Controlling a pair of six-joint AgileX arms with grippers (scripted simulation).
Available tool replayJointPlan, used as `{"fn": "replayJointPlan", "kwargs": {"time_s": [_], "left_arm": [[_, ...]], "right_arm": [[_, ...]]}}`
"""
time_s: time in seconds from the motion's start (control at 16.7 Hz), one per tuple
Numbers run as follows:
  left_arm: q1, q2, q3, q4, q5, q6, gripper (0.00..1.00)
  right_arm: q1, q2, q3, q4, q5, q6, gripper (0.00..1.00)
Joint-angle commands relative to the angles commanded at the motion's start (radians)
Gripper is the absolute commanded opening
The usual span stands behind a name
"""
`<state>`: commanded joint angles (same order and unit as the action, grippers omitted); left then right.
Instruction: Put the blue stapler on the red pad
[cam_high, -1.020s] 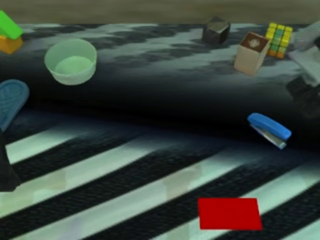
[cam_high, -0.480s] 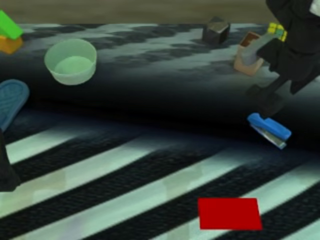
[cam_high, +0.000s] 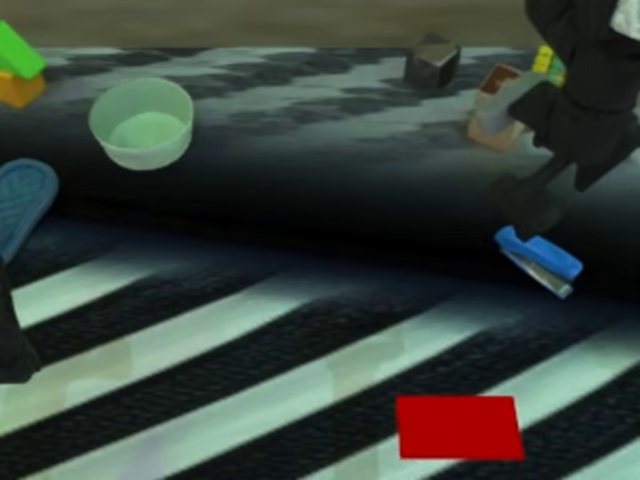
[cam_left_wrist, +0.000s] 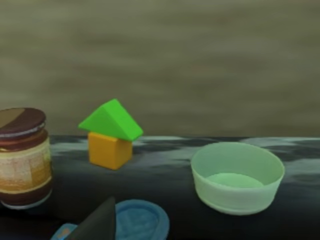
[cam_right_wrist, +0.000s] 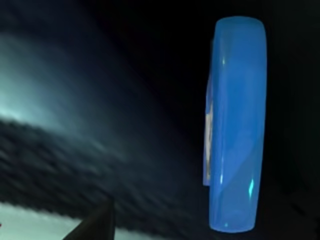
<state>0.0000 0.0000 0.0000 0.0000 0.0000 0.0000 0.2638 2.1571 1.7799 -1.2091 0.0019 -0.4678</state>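
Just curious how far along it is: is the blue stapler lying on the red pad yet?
No, the blue stapler lies on the dark cloth, well apart from the red pad.

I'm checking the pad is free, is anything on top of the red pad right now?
No. The red pad lies bare and fully visible; the blue stapler sits apart, beneath the right hand.

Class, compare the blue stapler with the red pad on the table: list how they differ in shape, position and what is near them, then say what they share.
Shape: the blue stapler is a raised, rounded, elongated body; the red pad is a flat, thin rectangle.
Position: the stapler lies on the dark band at the table's right; the pad lies nearer the camera on the striped part.
Neighbours: the right pincer hangs just above the stapler; nothing is near the pad.
Shared: both rest on the table, apart from each other.
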Motion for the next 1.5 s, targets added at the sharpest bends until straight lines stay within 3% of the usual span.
{"fn": "replayJointPlan", "kwargs": {"time_s": [0.42, 0.78, 1.5], "left_arm": [[0.000, 0.000, 0.000, 0.000, 0.000, 0.000, 1.00], [0.000, 0.000, 0.000, 0.000, 0.000, 0.000, 1.00], [0.000, 0.000, 0.000, 0.000, 0.000, 0.000, 1.00]], "right_arm": [[0.005, 0.088, -0.184, 0.282, 0.001, 0.003, 1.00], [0.006, 0.107, -0.216, 0.325, 0.001, 0.004, 1.00], [0.006, 0.107, -0.216, 0.325, 0.001, 0.004, 0.10]]}}
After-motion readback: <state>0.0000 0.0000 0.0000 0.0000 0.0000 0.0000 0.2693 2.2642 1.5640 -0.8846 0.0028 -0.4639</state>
